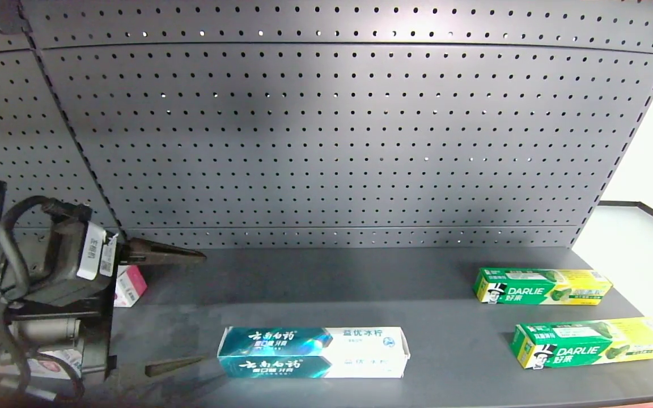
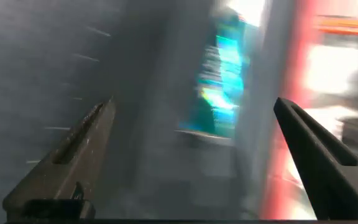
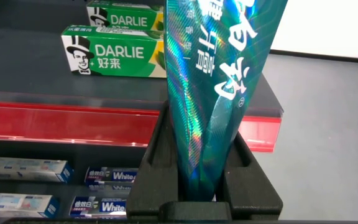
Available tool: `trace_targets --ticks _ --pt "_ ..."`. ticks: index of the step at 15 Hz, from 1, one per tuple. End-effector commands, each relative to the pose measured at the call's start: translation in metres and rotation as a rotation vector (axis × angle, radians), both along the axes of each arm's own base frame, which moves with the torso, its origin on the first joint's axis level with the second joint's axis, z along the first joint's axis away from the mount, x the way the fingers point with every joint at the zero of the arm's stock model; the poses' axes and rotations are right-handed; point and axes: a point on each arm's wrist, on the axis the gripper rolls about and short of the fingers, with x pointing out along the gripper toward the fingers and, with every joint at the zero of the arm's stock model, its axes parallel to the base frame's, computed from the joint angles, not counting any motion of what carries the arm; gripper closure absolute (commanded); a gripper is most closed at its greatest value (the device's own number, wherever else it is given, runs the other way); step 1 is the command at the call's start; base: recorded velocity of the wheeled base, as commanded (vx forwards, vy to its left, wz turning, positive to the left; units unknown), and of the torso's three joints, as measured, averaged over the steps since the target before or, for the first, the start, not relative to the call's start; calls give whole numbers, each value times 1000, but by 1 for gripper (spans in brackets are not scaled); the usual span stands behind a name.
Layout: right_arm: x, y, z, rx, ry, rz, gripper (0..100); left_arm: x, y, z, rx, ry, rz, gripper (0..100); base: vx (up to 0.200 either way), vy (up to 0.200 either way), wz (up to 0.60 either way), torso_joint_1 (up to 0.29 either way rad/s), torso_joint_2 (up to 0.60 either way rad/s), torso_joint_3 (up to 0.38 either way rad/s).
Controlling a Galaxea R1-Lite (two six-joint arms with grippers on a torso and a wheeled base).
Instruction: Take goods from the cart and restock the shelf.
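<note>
A teal-and-white toothpaste box lies flat on the grey shelf, near its front edge. My left gripper hangs open at the shelf's left end, level with that box and to its left, fingers wide apart with nothing between them. In the left wrist view the left gripper points at the blurred teal box. My right gripper is shut on another teal holographic toothpaste box, which stands up between its fingers in front of the shelf's right part.
Two green toothpaste boxes lie at the shelf's right end. A small pink-and-white box sits behind the left gripper. A perforated panel backs the shelf. Below the red shelf edge, a lower shelf holds several toothpaste boxes.
</note>
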Motion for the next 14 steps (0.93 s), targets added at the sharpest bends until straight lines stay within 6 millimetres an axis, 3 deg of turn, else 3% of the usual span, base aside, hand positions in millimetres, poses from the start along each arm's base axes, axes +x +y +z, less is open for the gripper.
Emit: trace_targets --ticks 1,5,7,10,11,14 --pt "0 0 0 0 1 2 100 -19 6 1 3 -85 40 0 0 0 0 0 0 0" --pt "0 0 0 0 3 2 100 -42 18 25 36 -220 298 0 0 0 0 0 0 0" --pt "0 0 0 0 1 0 100 -52 20 39 -124 -239 525 0 0 0 0 0 0 0" --pt "0 0 0 0 1 2 100 -64 22 14 -333 -267 747 0 0 0 0 0 0 0" --pt "0 0 0 0 1 2 100 -78 25 8 -415 -271 810 0 0 0 0 0 0 0" --pt "0 0 0 0 1 0 100 -100 31 6 -548 -275 901 0 0 0 0 0 0 0"
